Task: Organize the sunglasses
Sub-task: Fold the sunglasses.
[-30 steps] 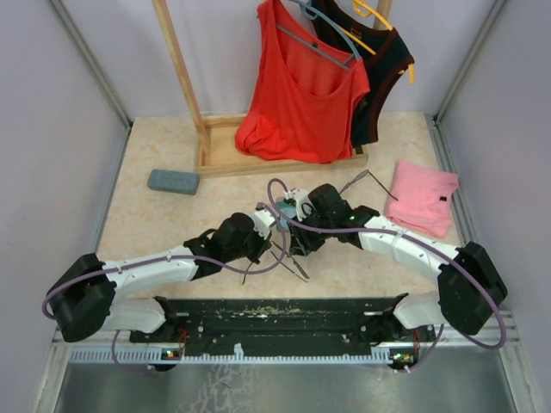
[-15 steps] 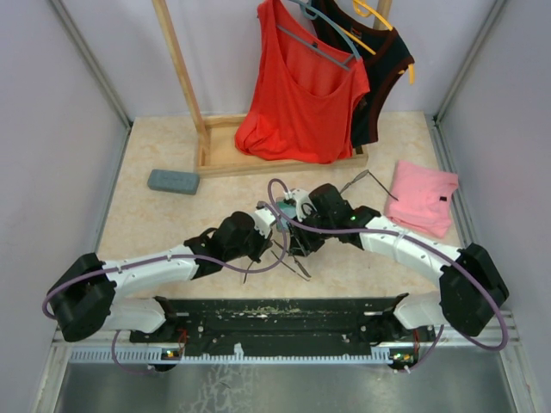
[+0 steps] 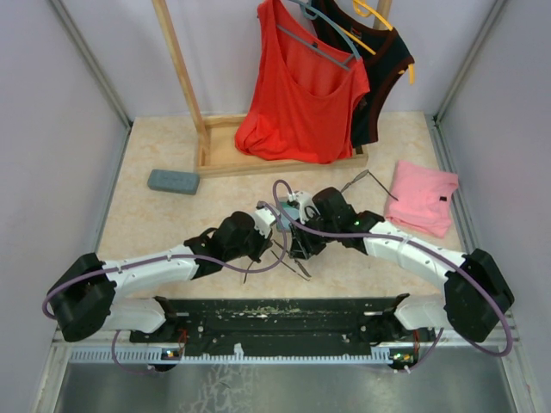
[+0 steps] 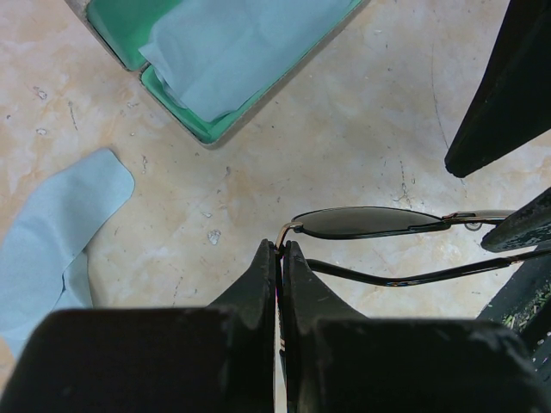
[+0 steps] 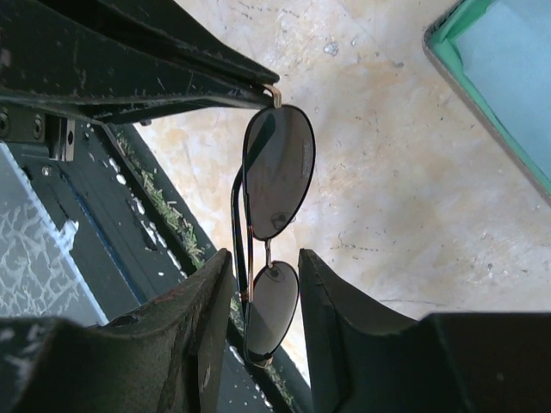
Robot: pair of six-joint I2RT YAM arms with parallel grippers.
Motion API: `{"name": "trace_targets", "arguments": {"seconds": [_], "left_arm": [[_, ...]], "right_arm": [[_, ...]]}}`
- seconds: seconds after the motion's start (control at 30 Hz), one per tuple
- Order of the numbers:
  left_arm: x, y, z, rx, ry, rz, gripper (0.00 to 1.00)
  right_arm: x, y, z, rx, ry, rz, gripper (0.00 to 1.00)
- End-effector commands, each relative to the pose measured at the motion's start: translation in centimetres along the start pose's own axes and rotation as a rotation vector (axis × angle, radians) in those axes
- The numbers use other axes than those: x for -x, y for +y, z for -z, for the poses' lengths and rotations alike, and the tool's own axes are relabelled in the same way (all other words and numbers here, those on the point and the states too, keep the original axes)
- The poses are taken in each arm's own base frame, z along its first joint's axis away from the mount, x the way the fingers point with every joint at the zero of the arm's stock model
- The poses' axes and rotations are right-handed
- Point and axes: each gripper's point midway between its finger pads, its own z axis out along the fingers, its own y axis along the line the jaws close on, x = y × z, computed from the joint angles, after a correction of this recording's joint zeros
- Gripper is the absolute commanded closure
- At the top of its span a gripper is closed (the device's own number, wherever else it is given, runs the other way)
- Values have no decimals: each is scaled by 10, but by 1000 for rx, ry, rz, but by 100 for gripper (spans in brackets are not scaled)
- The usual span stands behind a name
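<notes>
Your left gripper (image 4: 280, 249) is clamped tight on the outer corner of the sunglasses (image 4: 370, 222), at the hinge, holding them off the table (image 4: 362, 120) near the middle. Your right gripper (image 5: 263, 258) sits half-parted around the other lens; it is not pinching it, only bracketing it. Over the last second the right arm has drifted slightly right and neither gripper's opening has changed, so the pair is held by the left hand alone, not yet passed over. The open green-lined case (image 4: 202, 133) lies just far of them, with a blue cloth (image 4: 232, 52) inside.
</notes>
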Motion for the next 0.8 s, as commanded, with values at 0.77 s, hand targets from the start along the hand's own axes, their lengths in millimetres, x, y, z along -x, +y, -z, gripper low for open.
{"name": "trace_targets", "arguments": {"seconds": [0.77], "left_arm": [[18,-8,-2,-27,-36,2,100]], "right_arm": [[12,-6,-11,2,-33,11,72]]}}
